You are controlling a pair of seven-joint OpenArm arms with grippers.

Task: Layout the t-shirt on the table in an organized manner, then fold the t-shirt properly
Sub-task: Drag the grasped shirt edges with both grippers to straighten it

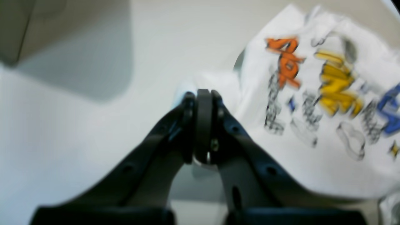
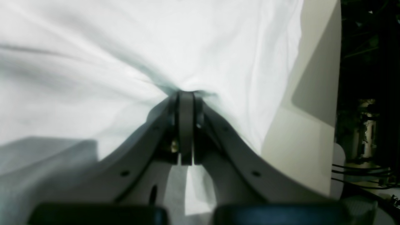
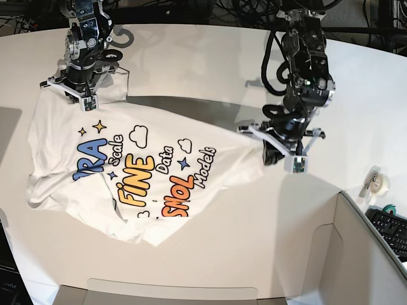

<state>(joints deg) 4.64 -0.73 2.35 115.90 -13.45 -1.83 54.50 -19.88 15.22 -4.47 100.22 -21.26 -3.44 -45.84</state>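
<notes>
The t-shirt lies print side up and wrinkled on the white worktop. The left tool is pinched tight on a white edge of the shirt; the right tool is clamped on bunched plain fabric at another edge.

- The t-shirt was blurred in the left wrist view, and the right edge cut off its print.
- The left gripper hid the pinched cloth.
</notes>
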